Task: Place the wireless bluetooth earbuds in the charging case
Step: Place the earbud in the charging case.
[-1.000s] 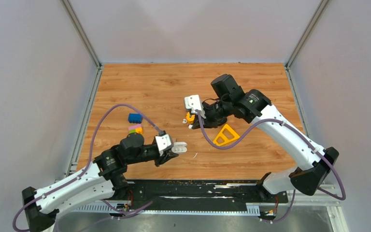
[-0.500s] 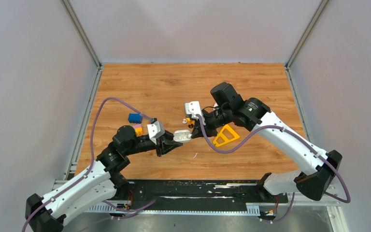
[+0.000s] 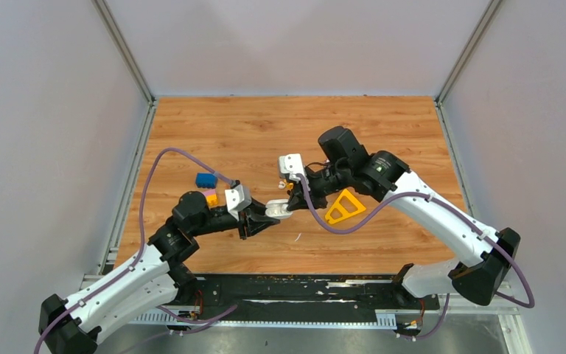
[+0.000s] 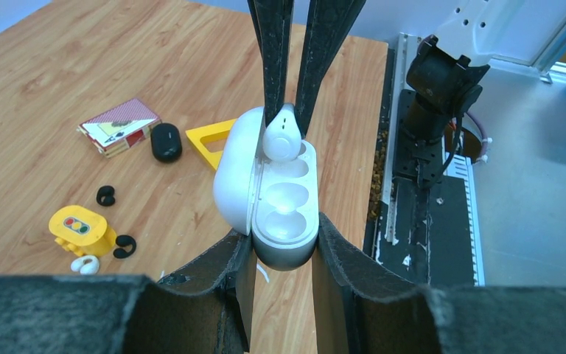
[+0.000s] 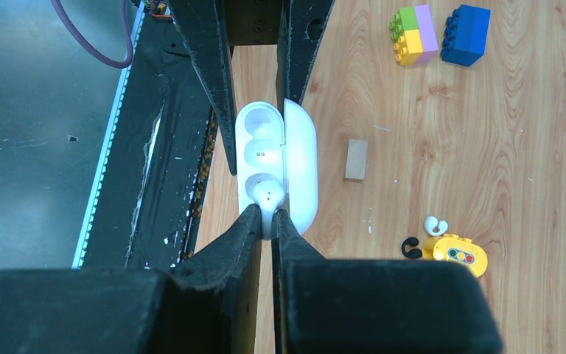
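Note:
My left gripper (image 3: 271, 214) is shut on the base of a white charging case (image 4: 284, 214), held above the table with its lid open to one side. My right gripper (image 5: 267, 214) is shut on a white earbud (image 5: 267, 198), which sits at the end socket of the case (image 5: 276, 166); the other socket is empty. The earbud also shows in the left wrist view (image 4: 281, 140). On the table lie another white earbud (image 4: 85, 264) and two black earbuds (image 4: 105, 195) (image 4: 124, 245).
A yellow block with a traffic light (image 4: 81, 228) lies by the loose earbuds. A yellow triangle (image 3: 345, 206), a black oval case (image 4: 166, 141) and a card pack (image 4: 119, 125) lie nearby. A tan block (image 5: 355, 159) and coloured bricks (image 3: 206, 188) lie to the left.
My left gripper has carried the case up and right to meet the right gripper. My right gripper has come down left, and its earbud now sits at the case's socket.

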### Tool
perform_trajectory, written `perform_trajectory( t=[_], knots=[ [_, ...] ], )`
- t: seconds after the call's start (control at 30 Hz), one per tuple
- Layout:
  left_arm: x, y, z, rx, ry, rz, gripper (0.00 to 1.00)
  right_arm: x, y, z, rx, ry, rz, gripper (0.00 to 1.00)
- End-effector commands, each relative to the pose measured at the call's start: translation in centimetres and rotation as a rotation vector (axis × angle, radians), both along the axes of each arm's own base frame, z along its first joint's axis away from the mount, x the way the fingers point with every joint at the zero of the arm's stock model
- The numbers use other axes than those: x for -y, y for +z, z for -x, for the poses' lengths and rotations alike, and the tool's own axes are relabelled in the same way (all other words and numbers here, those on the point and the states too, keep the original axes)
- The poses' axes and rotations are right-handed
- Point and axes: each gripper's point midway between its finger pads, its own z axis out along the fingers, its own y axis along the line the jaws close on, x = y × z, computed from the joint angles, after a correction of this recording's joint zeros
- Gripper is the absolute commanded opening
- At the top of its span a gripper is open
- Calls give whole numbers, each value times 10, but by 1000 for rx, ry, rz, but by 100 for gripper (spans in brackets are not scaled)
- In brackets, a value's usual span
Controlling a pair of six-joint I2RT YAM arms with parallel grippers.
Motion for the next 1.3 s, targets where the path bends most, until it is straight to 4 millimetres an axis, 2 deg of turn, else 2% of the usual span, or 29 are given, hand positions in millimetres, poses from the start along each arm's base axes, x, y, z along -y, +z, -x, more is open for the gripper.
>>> perform_trajectory(
  t=[0.0, 0.23, 0.37, 0.97, 1.07, 1.17, 1.27],
  knots=[
    [-1, 15, 2, 42, -9, 42, 2, -11, 7, 0, 27, 20, -28, 8],
    [-1, 15, 2, 43, -9, 39, 2, -14, -1, 2, 49, 35, 10, 8],
    [-1, 14, 2, 43, -7, 37, 2, -13, -7, 6, 61, 48, 34, 12],
    [-1, 12, 1, 39, -8, 26, 2, -8, -5, 6, 94, 44, 38, 17],
    [-1, 11, 2, 38, -9, 25, 2, -7, 2, 10, 96, 63, 28, 19],
    [-1, 11, 1, 35, -7, 23, 2, -1, 21, 21, 106, 119, 0, 22],
    [-2, 11, 2, 36, -6, 24, 2, 12, 63, 28, 89, 145, -90, 24]
  ],
)
